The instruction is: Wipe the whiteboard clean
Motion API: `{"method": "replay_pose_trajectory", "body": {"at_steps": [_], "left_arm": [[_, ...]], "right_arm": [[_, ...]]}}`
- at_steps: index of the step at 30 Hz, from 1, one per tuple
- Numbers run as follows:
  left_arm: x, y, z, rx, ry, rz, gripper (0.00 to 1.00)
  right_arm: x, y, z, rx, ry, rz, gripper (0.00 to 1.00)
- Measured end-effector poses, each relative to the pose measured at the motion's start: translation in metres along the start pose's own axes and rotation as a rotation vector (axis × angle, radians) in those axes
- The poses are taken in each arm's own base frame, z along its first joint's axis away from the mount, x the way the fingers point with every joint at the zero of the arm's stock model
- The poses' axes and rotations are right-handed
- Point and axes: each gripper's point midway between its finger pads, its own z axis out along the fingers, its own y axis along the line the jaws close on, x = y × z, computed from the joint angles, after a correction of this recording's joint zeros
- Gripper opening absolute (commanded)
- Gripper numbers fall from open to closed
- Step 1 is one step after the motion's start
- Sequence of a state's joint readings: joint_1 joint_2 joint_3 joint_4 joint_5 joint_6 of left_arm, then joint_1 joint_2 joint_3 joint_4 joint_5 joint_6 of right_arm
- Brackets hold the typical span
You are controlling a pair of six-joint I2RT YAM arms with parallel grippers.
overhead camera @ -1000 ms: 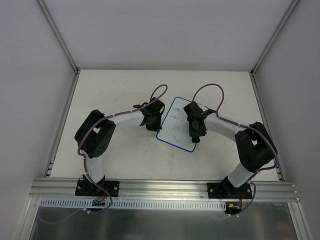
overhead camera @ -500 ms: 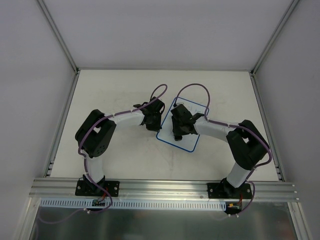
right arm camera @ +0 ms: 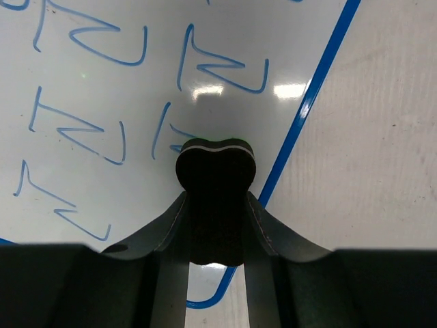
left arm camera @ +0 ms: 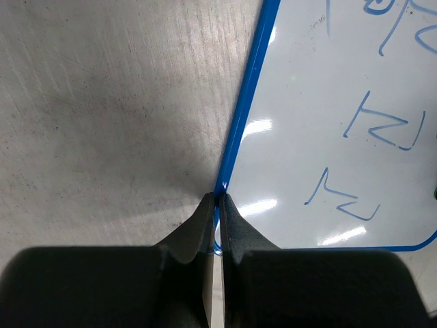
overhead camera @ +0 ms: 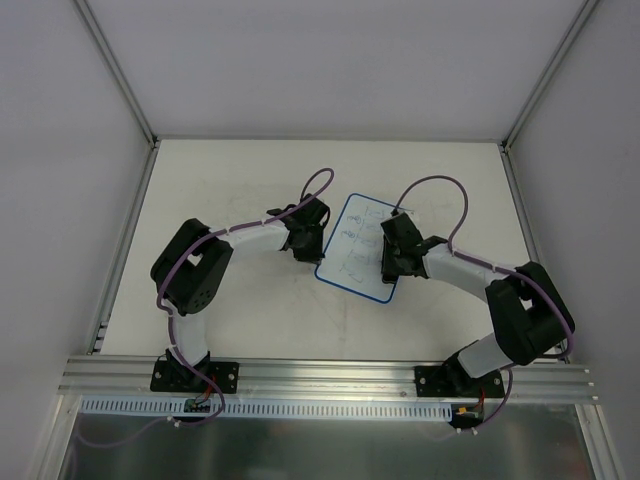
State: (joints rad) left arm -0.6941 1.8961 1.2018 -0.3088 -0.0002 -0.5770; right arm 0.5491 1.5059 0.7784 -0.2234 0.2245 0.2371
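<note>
The whiteboard (overhead camera: 358,240) lies flat on the table, white with a thin blue rim and blue handwritten marks on its face. My left gripper (overhead camera: 314,254) is shut on the board's left rim, and the left wrist view shows its tips (left arm camera: 217,202) pinching the blue edge of the board (left arm camera: 328,123). My right gripper (overhead camera: 392,266) is over the board's right side, shut on a dark eraser block (right arm camera: 216,179). The eraser's end rests against the board (right arm camera: 102,68) close to the right rim, beside several marks.
The pale table (overhead camera: 230,190) is walled by grey panels on three sides. An aluminium rail (overhead camera: 330,375) runs along the near edge, with both arm bases on it. Purple cables loop above both wrists.
My right arm swept left across the board with the eraser, then swung back right; it is now at the board's right side. The left gripper has not moved. Marks still show.
</note>
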Motion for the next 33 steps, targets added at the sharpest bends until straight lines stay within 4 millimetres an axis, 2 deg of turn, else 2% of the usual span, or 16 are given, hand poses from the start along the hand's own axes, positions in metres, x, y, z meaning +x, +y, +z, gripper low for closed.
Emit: {"method": "replay_pose_trajectory", "body": {"at_steps": [4,7,9,17,20,26,33], "left_arm": [[0.000,0.000,0.000,0.001,0.001,0.000,0.00],[0.000,0.000,0.000,0.003,0.002,-0.001,0.00],[0.001,-0.001,0.000,0.006,0.005,-0.001,0.00],[0.001,-0.002,0.000,0.012,0.009,-0.002,0.00],[0.001,-0.002,0.000,0.013,0.011,-0.003,0.00],[0.001,-0.001,0.001,0.025,0.023,-0.019,0.00],[0.001,-0.002,0.001,0.031,0.028,-0.022,0.00]], "right_arm": [[0.002,0.001,0.000,0.004,0.011,0.001,0.00],[0.002,0.010,0.000,0.000,0.023,-0.029,0.00],[0.001,0.025,0.002,-0.015,0.033,-0.068,0.00],[-0.003,0.113,0.011,-0.139,0.051,-0.220,0.00],[-0.002,0.131,0.013,-0.165,0.053,-0.249,0.00],[-0.003,0.131,0.012,-0.141,0.069,-0.256,0.00],[0.005,0.112,0.006,-0.066,0.099,-0.268,0.00]]}}
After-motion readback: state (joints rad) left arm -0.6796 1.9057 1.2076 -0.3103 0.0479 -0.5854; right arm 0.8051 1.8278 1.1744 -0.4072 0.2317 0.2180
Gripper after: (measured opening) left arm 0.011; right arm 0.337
